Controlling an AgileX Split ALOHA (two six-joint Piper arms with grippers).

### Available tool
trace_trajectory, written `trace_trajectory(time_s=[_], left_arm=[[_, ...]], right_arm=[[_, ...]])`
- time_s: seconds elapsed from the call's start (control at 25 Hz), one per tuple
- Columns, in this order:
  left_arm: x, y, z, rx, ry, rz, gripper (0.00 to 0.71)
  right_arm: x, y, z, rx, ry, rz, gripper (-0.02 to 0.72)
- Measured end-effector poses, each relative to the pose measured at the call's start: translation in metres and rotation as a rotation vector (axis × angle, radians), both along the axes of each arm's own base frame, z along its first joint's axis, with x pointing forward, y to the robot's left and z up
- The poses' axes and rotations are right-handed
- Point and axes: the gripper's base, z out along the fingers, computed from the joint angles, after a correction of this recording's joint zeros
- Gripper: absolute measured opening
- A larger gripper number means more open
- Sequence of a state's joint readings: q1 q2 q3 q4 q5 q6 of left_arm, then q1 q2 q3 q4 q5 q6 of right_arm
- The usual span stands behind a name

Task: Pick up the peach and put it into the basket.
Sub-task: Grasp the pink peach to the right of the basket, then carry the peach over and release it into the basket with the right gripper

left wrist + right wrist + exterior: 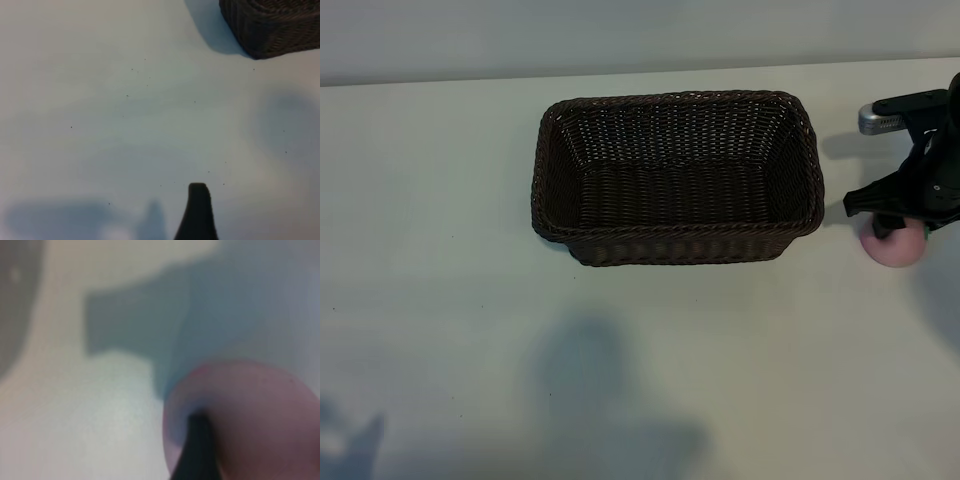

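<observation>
The small pale pink peach (893, 248) lies on the white table, just right of the basket's near right corner. My right gripper (893, 226) is down over it from behind and covers its top. In the right wrist view the peach (255, 415) looms very close, with part of the gripper dark against its surface. The dark brown wicker basket (675, 242) stands empty at the middle of the table. My left gripper (161, 212) hovers open over bare table with nothing in it; only one black fingertip (198, 205) shows, and a corner of the basket (270, 25) lies farther off.
The white table (440, 280) spreads wide to the left of and in front of the basket. Arm shadows (600, 390) fall across its near part. A pale wall runs behind the table's far edge.
</observation>
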State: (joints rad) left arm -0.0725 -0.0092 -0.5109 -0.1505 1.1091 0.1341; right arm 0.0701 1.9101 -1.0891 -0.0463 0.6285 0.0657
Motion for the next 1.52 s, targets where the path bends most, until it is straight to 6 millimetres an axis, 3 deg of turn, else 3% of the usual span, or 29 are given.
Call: trace_trajectory(time_s=[0.08,0.24,0.32,0.48,0.64,1.0,1.2,1.4,1.52], left_arm=[[0.0,0.0,0.0,0.0,0.0,0.0,0.593],[0.0,0.0,0.0,0.0,0.0,0.0,0.593],[0.0,0.0,0.0,0.0,0.0,0.0,0.593],[0.0,0.0,0.0,0.0,0.0,0.0,0.593],[0.0,0.0,0.0,0.0,0.0,0.0,0.593],[0.0,0.0,0.0,-0.001,0.0,0.001,0.592],[0.0,0.0,0.0,-0.002,0.0,0.001,0.592],[0.0,0.0,0.0,-0.003,0.001,0.002,0.592],[0.0,0.0,0.0,-0.003,0.001,0.002,0.592]], right_arm=[[0.0,0.0,0.0,0.001,0.001,0.0,0.409],[0.0,0.0,0.0,0.002,0.002,-0.003,0.134],[0.001,0.0,0.0,0.002,0.003,-0.003,0.072],[0.0,0.0,0.006,0.001,0.01,-0.005,0.052],[0.002,0.0,0.027,0.0,0.028,-0.004,0.052],[0.001,0.001,0.111,0.016,-0.113,0.0,0.052],[-0.001,0.005,0.143,0.039,-0.17,0.016,0.052],[0.0,0.029,0.164,0.053,-0.188,0.093,0.052],[-0.003,0.059,0.175,0.076,-0.215,0.172,0.052]])
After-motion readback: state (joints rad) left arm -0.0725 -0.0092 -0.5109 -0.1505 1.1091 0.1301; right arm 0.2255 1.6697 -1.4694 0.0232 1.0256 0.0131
